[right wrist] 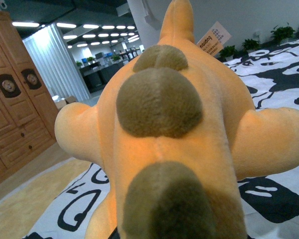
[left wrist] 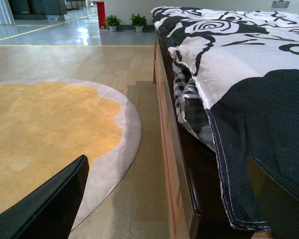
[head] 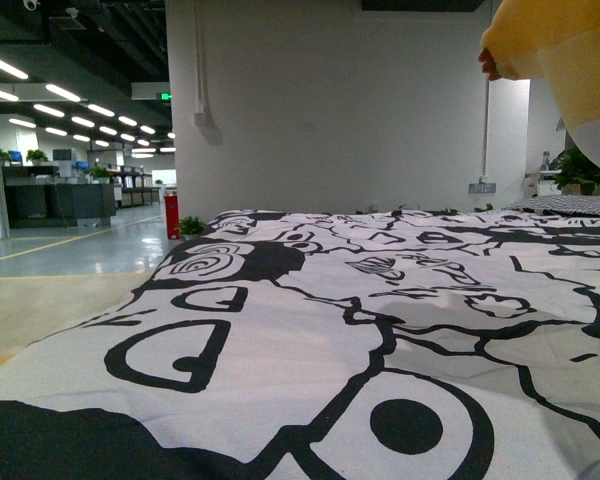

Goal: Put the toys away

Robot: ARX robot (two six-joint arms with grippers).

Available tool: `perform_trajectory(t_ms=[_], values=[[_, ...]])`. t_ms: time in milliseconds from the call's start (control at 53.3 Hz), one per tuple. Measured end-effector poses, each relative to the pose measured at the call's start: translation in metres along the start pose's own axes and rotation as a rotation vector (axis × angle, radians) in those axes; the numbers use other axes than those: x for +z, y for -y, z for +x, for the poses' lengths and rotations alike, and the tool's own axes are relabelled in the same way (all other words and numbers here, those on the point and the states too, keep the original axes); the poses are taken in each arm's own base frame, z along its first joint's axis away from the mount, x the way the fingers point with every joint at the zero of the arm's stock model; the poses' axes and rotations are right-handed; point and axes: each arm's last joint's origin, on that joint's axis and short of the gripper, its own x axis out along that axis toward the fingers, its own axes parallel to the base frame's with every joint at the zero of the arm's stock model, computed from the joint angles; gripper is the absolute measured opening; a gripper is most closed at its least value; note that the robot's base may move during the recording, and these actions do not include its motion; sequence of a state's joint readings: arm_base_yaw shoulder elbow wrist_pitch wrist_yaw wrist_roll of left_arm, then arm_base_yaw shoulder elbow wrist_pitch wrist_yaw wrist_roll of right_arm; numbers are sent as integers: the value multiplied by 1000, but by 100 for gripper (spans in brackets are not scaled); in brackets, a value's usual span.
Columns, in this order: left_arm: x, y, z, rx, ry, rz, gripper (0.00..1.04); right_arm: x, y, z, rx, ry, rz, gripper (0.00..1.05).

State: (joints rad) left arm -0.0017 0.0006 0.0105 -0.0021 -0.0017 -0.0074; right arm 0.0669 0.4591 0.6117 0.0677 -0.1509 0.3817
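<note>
The plush toy [right wrist: 164, 129] is orange-yellow with brown bumps along its back and fills the right wrist view. My right gripper is shut on it, and its fingers are hidden under the toy. The front view shows the same toy [head: 565, 55] hanging high at the upper right, above the bed's black-and-white quilt [head: 380, 330], with a whitish patch on its underside. My left gripper [left wrist: 164, 214] is open and holds nothing. Its two dark fingers [left wrist: 45, 206] straddle the floor and the bed's side, low beside the bed.
A wooden bed frame [left wrist: 165, 109] runs under the quilt's hanging edge [left wrist: 224, 124]. A round orange rug with a grey border [left wrist: 45, 129] lies on the floor beside it. A wooden wardrobe [right wrist: 12, 104] stands beyond the bed. A white wall [head: 330, 110] rises behind the bed.
</note>
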Motion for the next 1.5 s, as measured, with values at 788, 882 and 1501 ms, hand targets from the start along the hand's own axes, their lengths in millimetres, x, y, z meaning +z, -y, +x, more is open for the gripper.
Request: perform_trajectory(t_ms=[788, 882, 1501], values=[[0, 0, 0, -2, 0, 0, 98, -96, 44, -38, -255, -175, -361, 7], [0, 0, 0, -2, 0, 0, 98, -105, 47, -41, -253, -166, -364, 7], [0, 0, 0, -2, 0, 0, 98, -131, 56, -48, -247, -152, -366, 7]])
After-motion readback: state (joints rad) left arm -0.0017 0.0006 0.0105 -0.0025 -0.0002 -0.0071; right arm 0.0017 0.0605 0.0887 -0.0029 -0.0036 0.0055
